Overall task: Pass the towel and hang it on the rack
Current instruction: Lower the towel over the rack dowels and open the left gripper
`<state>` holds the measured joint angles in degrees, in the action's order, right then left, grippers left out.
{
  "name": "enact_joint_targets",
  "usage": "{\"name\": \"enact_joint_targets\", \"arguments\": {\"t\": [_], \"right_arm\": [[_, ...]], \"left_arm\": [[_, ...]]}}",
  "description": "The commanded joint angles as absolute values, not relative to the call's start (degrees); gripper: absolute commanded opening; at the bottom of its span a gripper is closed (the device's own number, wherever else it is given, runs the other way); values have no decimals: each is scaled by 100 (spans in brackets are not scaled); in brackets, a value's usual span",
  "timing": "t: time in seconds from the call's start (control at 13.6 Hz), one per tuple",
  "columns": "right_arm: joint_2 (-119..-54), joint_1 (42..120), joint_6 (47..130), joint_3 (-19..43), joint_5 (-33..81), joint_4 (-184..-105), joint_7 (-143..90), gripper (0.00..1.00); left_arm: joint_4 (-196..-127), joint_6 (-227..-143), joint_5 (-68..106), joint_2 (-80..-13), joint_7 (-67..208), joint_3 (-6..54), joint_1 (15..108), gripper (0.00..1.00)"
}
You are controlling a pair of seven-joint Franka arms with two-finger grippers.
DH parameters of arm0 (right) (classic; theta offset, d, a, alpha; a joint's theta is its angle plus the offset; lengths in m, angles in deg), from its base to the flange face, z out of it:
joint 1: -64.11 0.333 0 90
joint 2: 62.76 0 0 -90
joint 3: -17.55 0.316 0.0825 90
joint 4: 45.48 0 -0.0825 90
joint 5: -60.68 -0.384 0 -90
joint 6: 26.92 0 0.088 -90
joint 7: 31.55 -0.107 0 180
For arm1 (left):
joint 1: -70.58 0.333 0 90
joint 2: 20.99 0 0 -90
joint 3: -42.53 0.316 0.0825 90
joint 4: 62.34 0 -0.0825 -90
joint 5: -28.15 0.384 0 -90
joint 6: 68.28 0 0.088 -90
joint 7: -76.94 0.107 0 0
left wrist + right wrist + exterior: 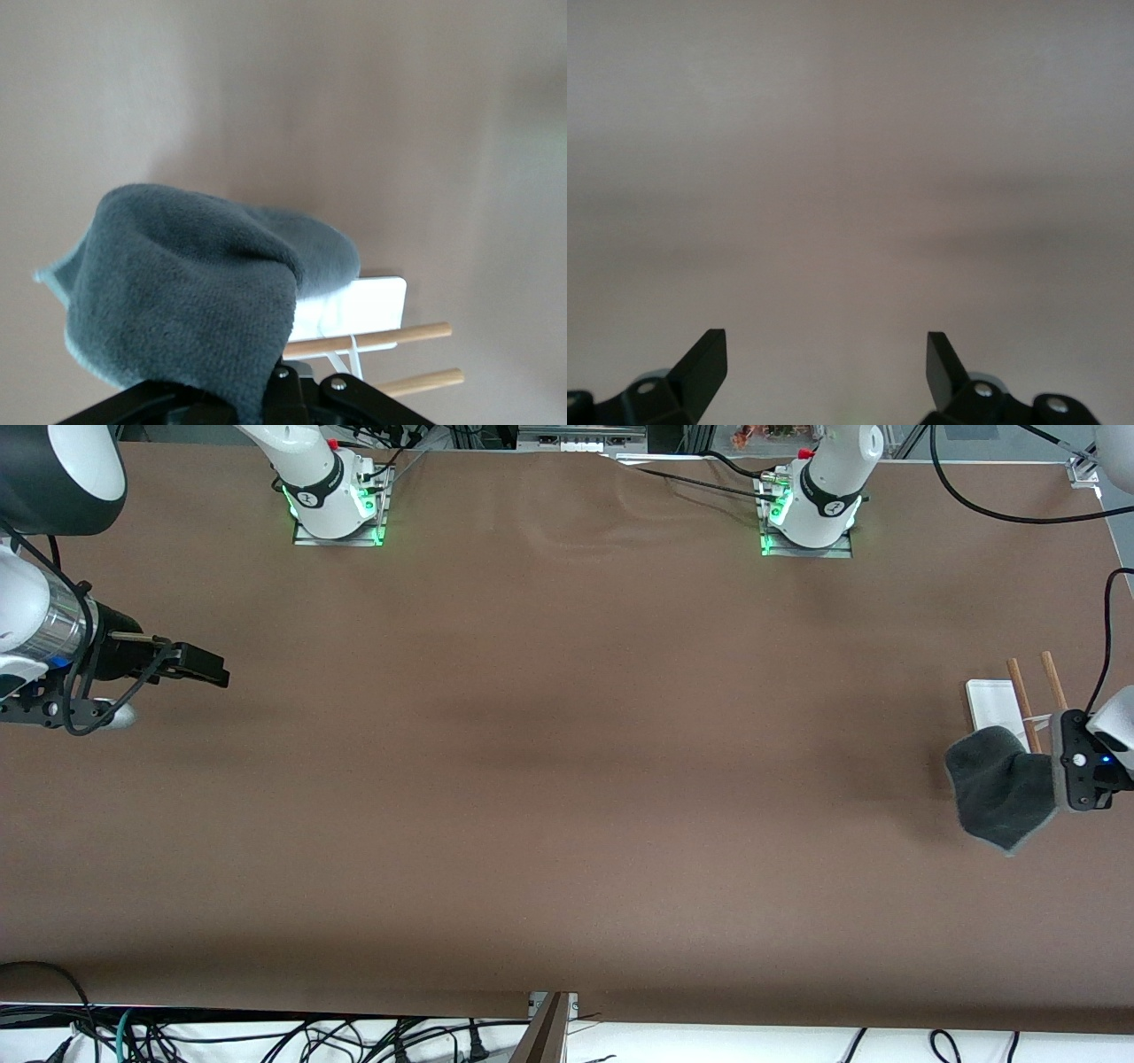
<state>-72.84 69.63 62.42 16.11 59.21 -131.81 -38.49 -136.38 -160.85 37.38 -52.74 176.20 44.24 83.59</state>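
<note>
The dark grey towel (1001, 784) hangs bunched from my left gripper (1056, 766), which is shut on one of its edges, up over the table at the rack's end nearest the camera. In the left wrist view the towel (195, 292) covers the fingers and part of the rack. The rack (992, 701) has a white flat base and two light-brown wooden rods (1021, 691); it stands at the left arm's end of the table. The left wrist view also shows its base (376, 305) and rods (390, 339). My right gripper (202, 666) is open and empty, waiting over the right arm's end of the table; its fingers (709, 359) are wide apart.
The table is covered by a brown cloth (567, 779). Both arm bases (337, 505) stand at the edge farthest from the camera. Cables (992, 509) trail over the corner near the left arm's base. Nothing else lies on the table.
</note>
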Motion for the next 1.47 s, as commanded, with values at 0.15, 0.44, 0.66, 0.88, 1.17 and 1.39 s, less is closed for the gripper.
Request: {"name": "enact_joint_targets", "arguments": {"t": [0.15, 0.44, 0.66, 0.88, 1.17, 1.39], "right_arm": [[-7093, 7132, 6413, 1553, 6306, -13346, -3849, 99], [-7137, 7114, 6352, 1526, 6103, -13127, -3814, 99], [-7234, 7087, 6422, 1526, 6033, -13083, -3849, 99], [-7287, 7132, 6598, 1544, 6033, -13048, -3919, 99], [-7304, 7132, 6616, 1544, 6051, -13012, -3919, 99], [-7313, 7132, 6624, 1544, 6042, -13012, -3999, 99]], "left_arm": [[-13652, -15706, 3957, -5421, 17687, 4368, 9096, 0], [-13644, -15433, 4027, -5632, 17740, 4376, 9746, 0], [-13626, -15441, 4097, -5816, 17898, 4376, 10063, 0], [-13626, -15459, 4220, -5905, 17916, 4376, 10231, 0], [-13626, -15477, 4221, -6089, 17916, 4376, 10363, 0], [-13617, -15503, 4221, -6168, 17916, 4376, 10433, 0]]}}
